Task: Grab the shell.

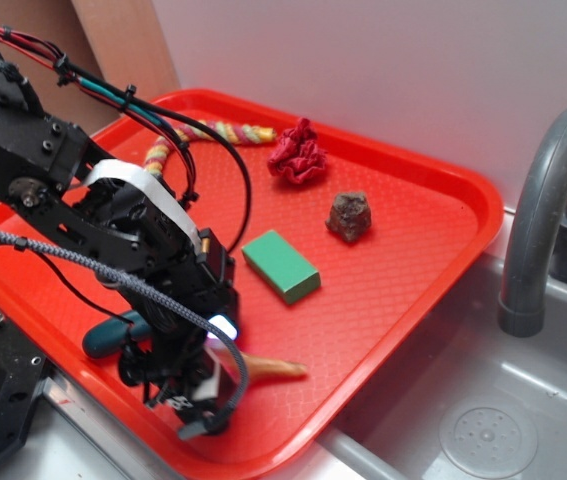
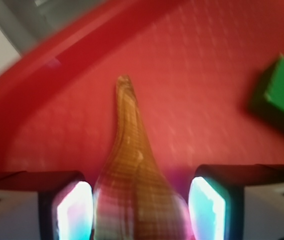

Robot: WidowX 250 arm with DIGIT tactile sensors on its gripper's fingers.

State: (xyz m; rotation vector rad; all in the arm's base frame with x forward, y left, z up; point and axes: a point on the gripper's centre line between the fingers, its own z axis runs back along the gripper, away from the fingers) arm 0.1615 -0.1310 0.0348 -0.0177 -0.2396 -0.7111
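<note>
Fingers [image 2: 140, 205] of the WidowX arm stand spread on either side of the shell [image 2: 131, 170], one lit pad [image 2: 74, 210] to its left and the other to its right in the wrist view, with the broad ridged body of the shell lying between them. A thin strip of red shows above where the shell meets the right-hand pad; on the left the contact is too blurred to see clearly. The fingers are clamped on the shell.

The shell's long axis runs straight away from the wrist camera, its thin pointed tail aimed toward the near rim of the red tray [image 2: 41, 95], crosswise to the line along which the fingers close. In the exterior view only the tan tail of the shell [image 1: 275, 368] shows, poking out from under the gripper [image 1: 198, 385] toward the tray's front edge; the body is hidden by the arm.

The green block [image 1: 281, 265] lies well apart from the shell, farther into the tray, and looks clear of the closing path.

Judged from this, the fingers sit at the widest part of the shell, so the grip should hold it, though the glossy tapering surface may slip forward.
</note>
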